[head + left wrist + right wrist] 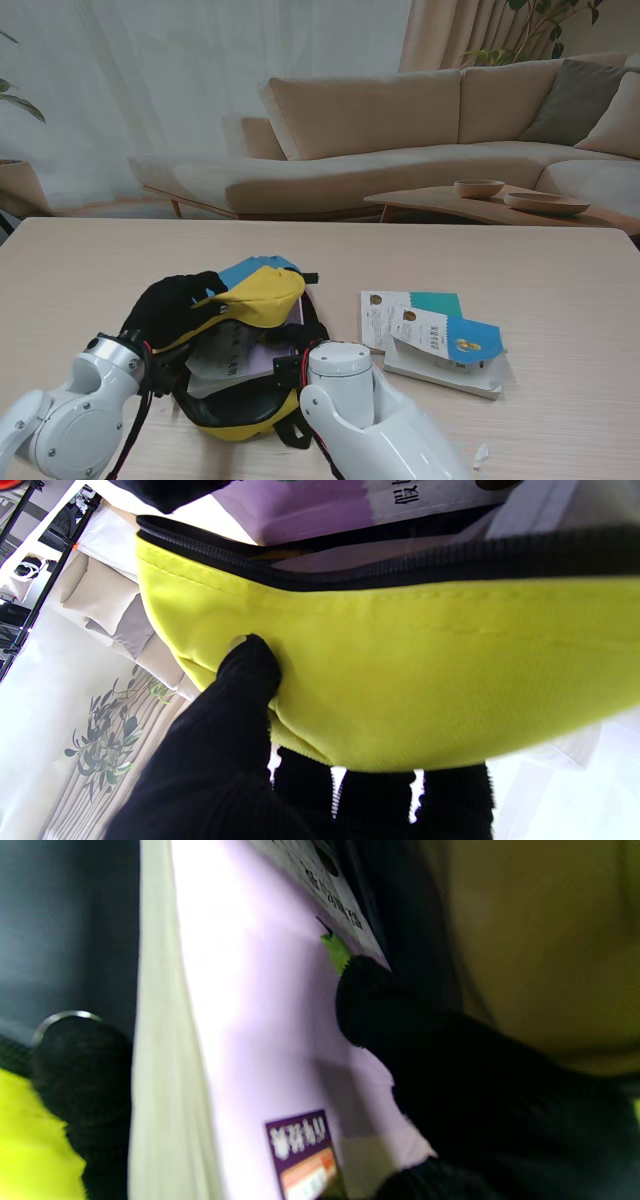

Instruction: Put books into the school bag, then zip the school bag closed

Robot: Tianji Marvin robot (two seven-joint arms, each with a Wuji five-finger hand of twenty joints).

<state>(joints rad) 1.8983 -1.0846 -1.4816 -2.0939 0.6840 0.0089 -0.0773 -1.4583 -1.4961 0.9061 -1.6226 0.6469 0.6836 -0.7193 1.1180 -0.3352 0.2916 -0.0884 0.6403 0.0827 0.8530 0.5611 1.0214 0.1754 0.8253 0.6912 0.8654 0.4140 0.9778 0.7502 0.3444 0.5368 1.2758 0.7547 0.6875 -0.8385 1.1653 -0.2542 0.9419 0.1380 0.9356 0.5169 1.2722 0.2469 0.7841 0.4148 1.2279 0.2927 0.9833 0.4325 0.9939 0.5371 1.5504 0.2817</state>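
Pinching the yellow flap (400,680) of the school bag (240,400) between thumb (250,665) and fingers, the left hand (172,308) is holding the bag's mouth open; the thumb tip is pressing on the flap's outer face while the other black-gloved fingertips are showing past its edge. The right hand (450,1080) is gripping a lilac-covered book (260,1040), with the thumb lying on the cover and another fingertip (80,1065) sitting against the page edges on the far side. That book (245,350) is sitting partly inside the open bag, though how deep it is reaching is hard to judge, since the right arm (365,420) is covering it in the stand's view. The bag is lying near the table's (560,260) near edge, left of centre. To its right, well apart from it, two more books (440,335) are lying overlapped on the table.
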